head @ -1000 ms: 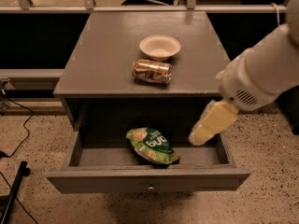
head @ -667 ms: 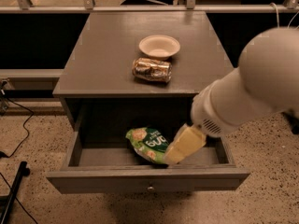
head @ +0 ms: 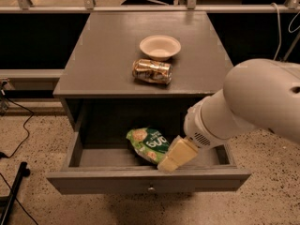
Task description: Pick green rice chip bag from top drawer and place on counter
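The green rice chip bag (head: 149,144) lies crumpled on the floor of the open top drawer (head: 145,179), near its middle. My gripper (head: 168,163) reaches down into the drawer from the right, its cream-coloured tip just right of the bag's lower end and close to the drawer's front panel. The large white arm (head: 248,107) covers the drawer's right part. The grey counter (head: 108,46) above carries a can and a bowl.
A gold-brown metal can (head: 152,71) lies on its side at the counter's middle front. A white round bowl (head: 160,46) stands behind it. A black cable (head: 18,130) and a dark stand leg lie on the speckled floor at the left. A rail runs behind the cabinet.
My arm has swung left and down into the drawer. The gripper moved from the drawer's right side to the bag's right end. The bag, can and bowl have not moved.
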You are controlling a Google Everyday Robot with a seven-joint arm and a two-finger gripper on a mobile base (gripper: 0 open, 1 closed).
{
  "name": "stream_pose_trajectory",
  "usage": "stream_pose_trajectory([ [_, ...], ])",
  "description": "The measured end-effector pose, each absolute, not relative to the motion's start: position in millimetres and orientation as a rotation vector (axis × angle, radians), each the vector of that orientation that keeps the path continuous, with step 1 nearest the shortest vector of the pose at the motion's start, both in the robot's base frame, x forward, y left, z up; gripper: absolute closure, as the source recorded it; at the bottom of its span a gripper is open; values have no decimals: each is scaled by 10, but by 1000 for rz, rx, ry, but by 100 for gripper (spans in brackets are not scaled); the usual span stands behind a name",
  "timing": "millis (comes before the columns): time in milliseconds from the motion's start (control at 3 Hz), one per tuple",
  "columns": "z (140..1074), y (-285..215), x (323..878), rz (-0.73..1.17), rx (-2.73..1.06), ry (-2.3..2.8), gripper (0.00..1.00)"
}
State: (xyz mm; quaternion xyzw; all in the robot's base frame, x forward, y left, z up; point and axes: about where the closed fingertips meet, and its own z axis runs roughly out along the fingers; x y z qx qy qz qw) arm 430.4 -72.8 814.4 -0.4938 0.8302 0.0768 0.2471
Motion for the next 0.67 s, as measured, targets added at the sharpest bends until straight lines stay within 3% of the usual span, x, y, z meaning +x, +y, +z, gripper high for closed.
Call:
stream_pose_trajectory([
  [667,7476,-336,4517,308,-1336,2141,0],
])
